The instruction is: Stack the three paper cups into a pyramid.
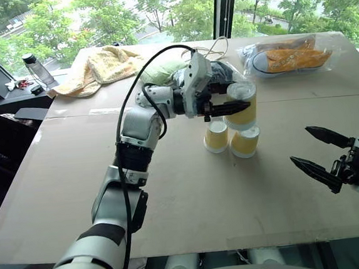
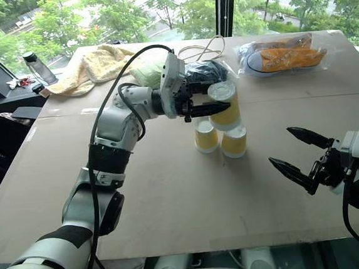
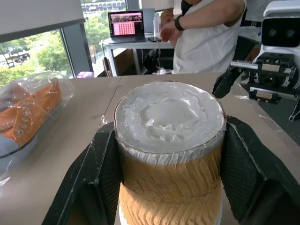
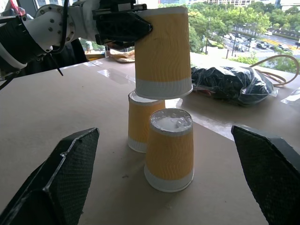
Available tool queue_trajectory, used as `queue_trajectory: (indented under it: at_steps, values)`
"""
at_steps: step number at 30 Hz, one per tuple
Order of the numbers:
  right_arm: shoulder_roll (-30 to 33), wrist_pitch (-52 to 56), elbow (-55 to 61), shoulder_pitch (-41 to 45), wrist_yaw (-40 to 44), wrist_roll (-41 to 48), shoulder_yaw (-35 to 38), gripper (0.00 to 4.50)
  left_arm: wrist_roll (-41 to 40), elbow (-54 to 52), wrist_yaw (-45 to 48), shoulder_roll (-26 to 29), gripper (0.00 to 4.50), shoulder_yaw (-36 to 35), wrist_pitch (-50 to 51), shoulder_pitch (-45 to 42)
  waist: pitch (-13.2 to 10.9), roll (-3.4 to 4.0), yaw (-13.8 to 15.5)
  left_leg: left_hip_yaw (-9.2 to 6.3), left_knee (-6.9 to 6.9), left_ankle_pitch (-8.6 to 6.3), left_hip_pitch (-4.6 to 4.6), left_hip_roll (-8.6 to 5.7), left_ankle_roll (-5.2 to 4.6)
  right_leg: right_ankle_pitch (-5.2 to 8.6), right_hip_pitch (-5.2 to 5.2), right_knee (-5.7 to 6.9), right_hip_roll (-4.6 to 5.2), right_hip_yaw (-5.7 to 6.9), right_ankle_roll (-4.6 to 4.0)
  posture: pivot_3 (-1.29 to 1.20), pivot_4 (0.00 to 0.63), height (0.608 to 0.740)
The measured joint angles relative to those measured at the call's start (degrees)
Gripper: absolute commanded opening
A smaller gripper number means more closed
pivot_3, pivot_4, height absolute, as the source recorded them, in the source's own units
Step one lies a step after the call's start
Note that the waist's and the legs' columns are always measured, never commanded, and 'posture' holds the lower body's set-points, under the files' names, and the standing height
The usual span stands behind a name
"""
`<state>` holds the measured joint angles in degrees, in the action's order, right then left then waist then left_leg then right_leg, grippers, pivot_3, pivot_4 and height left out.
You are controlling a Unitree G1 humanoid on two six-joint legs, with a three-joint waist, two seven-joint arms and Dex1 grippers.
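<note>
Two yellow paper cups (image 1: 216, 136) (image 1: 245, 141) stand upside down, side by side, on the brown table (image 1: 77, 181). My left gripper (image 1: 237, 106) points across the table and is shut on the third paper cup (image 1: 244, 102), also inverted, white base up. It hangs right over the pair; in the right wrist view this held cup (image 4: 161, 51) sits at the top of the rear cup (image 4: 139, 123), and I cannot tell whether they touch. Its fingers (image 3: 101, 173) clamp the cup's sides (image 3: 168, 173). My right gripper (image 1: 300, 144) is open, off to the right of the cups, nothing between its fingers.
At the back of the table lie a clear bag with orange shoes (image 1: 289, 55), a black bundle in plastic (image 1: 221, 71), a yellow towel (image 1: 98, 66) and a cable. A bottle (image 1: 35, 68) stands on the left ledge. A person (image 3: 201, 28) stands beyond the table.
</note>
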<state>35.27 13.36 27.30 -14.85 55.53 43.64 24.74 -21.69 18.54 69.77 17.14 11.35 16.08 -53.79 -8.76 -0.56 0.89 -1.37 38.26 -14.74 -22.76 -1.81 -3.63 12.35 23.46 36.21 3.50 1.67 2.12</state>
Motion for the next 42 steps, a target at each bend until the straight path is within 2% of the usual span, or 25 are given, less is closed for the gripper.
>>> queue_trajectory:
  at_steps: [25, 26, 28, 30, 42]
  values:
    - [0.6, 0.2, 0.0, 2.2, -0.8, 0.0, 0.0, 4.50, 4.8, 3.9, 1.5, 0.0, 2.29, 0.4, -4.1, 0.1, 0.0, 0.00, 0.0, -0.01, 0.01, 0.00, 0.00, 0.00, 0.00, 0.00, 0.00, 0.02, 0.04, 0.01, 0.00, 0.00, 0.150, 0.740]
    - [0.6, 0.2, 0.0, 2.2, -0.8, 0.0, 0.0, 4.50, 4.8, 4.2, 1.5, -0.1, 3.07, 0.4, -4.2, 0.1, 0.0, 0.00, 0.0, -0.01, 0.01, 0.00, 0.00, 0.00, 0.00, 0.00, 0.00, 0.02, 0.04, 0.01, 0.00, 0.00, 0.150, 0.740]
    - [0.6, 0.2, 0.0, 2.1, -0.8, 0.0, 0.0, 4.50, 4.8, 4.5, 1.4, -0.3, 3.53, 0.4, -4.8, 0.1, 0.0, 0.00, 0.0, -0.01, 0.01, 0.00, 0.00, 0.00, -0.01, 0.00, 0.00, 0.03, 0.04, 0.01, 0.00, 0.00, 0.150, 0.740]
    - [0.6, 0.2, 0.0, 2.0, -0.7, 0.0, 0.0, 4.50, 4.8, 4.7, 1.1, -0.5, 4.44, 0.4, -5.2, 0.1, 0.0, 0.00, 0.0, -0.01, 0.01, 0.00, 0.00, 0.00, -0.01, 0.00, 0.00, 0.03, 0.04, 0.01, 0.00, 0.00, 0.150, 0.740]
    - [0.6, 0.2, -0.2, 2.3, 0.0, -0.4, -0.2, 4.50, 3.1, 3.6, -0.3, -1.5, 4.44, -2.7, -6.2, 2.0, 0.0, 0.00, -0.1, -0.01, 0.02, 0.00, 0.01, 0.01, -0.01, 0.00, 0.01, 0.08, 0.10, -0.01, 0.00, 0.00, 0.150, 0.740]
